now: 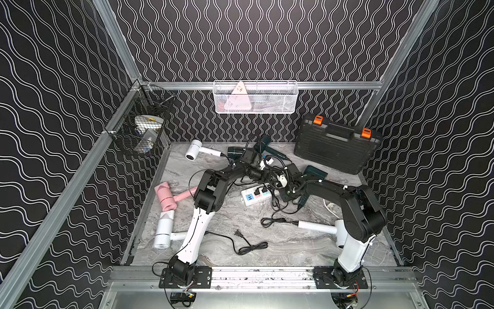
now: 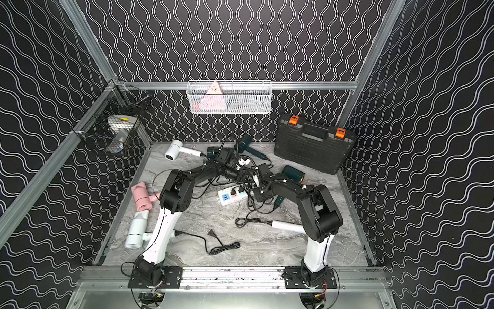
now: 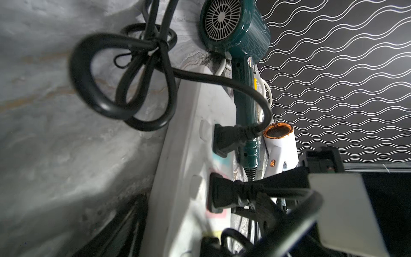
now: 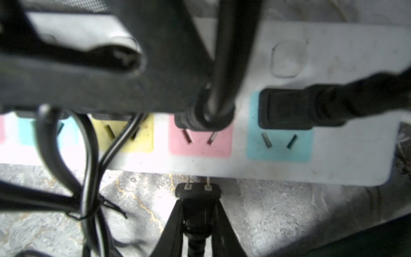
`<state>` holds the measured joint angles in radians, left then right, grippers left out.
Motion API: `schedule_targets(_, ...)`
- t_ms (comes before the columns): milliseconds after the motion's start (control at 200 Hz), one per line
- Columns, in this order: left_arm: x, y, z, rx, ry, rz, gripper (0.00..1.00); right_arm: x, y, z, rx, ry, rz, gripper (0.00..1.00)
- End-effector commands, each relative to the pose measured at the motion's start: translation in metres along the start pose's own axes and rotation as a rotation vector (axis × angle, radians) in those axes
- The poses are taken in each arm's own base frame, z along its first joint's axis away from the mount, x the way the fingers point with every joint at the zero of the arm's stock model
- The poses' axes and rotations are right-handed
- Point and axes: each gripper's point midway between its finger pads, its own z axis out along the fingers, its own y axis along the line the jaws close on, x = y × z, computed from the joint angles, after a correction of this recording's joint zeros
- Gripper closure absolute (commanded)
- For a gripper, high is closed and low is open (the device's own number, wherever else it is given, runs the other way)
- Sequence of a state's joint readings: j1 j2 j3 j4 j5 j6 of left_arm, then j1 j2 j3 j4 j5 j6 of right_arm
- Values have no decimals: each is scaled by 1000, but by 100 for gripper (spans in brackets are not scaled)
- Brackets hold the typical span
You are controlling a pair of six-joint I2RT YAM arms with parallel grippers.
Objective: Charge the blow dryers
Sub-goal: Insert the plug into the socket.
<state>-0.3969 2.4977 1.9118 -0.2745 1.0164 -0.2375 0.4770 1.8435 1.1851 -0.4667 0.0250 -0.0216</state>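
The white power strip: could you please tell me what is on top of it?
One black plug sits in the blue socket, another in the pink socket. Farther along, the right arm and cords cover the power strip, so what sits there is unclear.

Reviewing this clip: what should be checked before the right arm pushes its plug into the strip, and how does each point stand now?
1. Plug gripped by right gripper: ok, jaws shut on it.
2. Prongs aimed at slots: not ok; they point at the near edge of the power strip.
3. Free two-pin slots: cannot tell; pink socket and blue socket carry plugs, and yellow socket is partly hidden.
4. Yellow socket clear: not ok; a black cord crosses it.
5. Left gripper steadying the strip: cannot tell; its jaws stand wide.
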Motion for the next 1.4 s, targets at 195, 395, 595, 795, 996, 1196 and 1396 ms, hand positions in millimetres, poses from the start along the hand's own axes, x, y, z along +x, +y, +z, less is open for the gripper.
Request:
schedule_targets(195,20,-4,12,31,64,-41,20,-44,1,2,-25,-113,-15,100)
schedule_targets(395,21,-4,13,32,68,-40,21,-55,0,6,-21,-144,-18,100)
schedule_targets(595,23,-5,15,38,72,-38,21,-69,2,5,-30,-201,-38,100)
schedule_targets(795,26,-5,15,40,81,-37,21,-70,12,8,-78,-225,-78,100)
schedule_targets(996,35,-13,0,27,103,-15,21,-66,38,-1,-140,-253,-156,100)
schedule_targets(1196,39,-18,-17,37,92,-12,22,-59,61,-7,-166,-252,-218,100)
schedule_targets(1396,42,-12,-16,42,90,-32,22,-58,50,5,-107,-215,-174,100)
